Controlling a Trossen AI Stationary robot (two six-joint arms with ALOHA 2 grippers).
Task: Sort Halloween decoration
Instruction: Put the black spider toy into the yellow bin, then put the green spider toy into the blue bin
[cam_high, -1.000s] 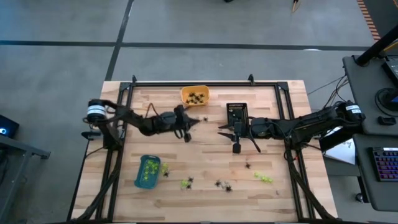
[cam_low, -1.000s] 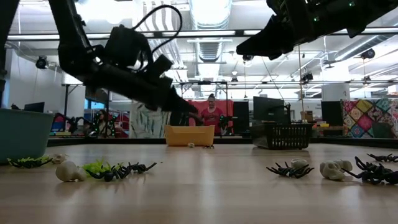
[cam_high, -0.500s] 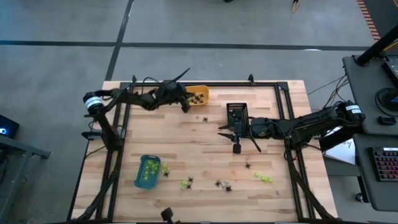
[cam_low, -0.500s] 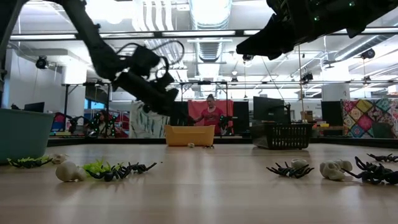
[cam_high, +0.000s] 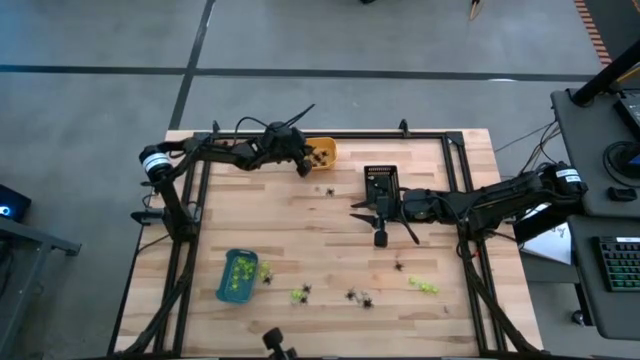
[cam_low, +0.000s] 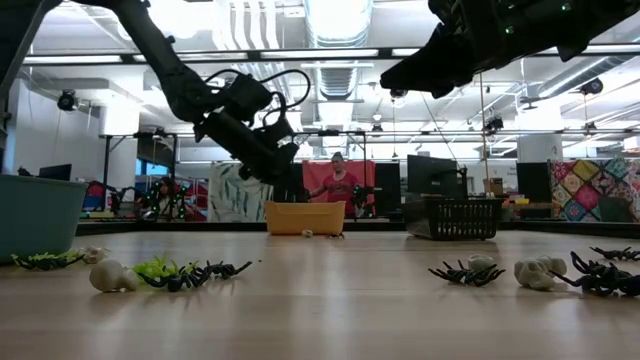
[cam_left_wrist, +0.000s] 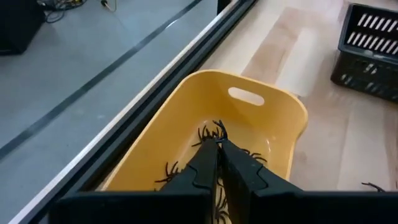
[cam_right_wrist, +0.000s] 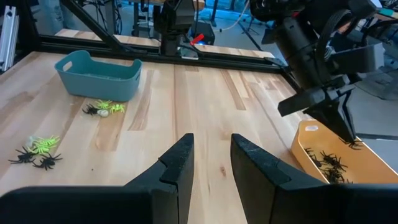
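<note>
Now the left gripper (cam_left_wrist: 217, 144) is pinching a thin-legged black plastic spider (cam_left_wrist: 216, 132) over the smooth orange tray (cam_left_wrist: 283, 134) at the desk's far edge.

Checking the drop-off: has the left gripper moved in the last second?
Yes. The left gripper swung from mid-table to over the orange tray, shut on a black spider.

A: Position of left gripper (cam_high: 303, 160)?
B: Directly over orange tray (cam_high: 325, 151), at table's (cam_high: 440, 200) far edge.
A: Relative to that tray?
B: Black tray (cam_high: 380, 184) beside it, right gripper (cam_high: 380, 238) beyond; blue tray (cam_high: 238, 276) and scattered trinkets (cam_high: 355, 296) toward near edge.
</note>
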